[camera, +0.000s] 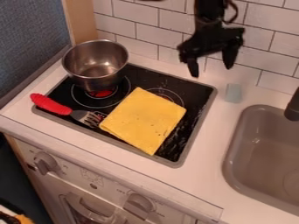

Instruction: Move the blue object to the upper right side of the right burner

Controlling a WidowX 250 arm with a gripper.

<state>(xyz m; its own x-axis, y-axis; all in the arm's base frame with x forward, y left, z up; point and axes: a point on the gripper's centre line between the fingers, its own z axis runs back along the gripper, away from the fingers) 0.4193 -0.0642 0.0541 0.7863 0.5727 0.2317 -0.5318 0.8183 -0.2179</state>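
So the gripper (212,70) is empty, fingers spread, and the pale blue block (234,93) sits around its 5 o'clock.

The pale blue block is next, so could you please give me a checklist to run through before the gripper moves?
1. Gripper open: ok, fingers apart.
2. Nothing held: ok.
3. Pale blue block uncovered on the counter: ok.
4. Gripper lined up with the block: not ok, it appears up and left of it.
5. Right burner uncovered: not ok, the yellow cloth overlaps it.
6. Gripper's height above the counter: cannot tell.
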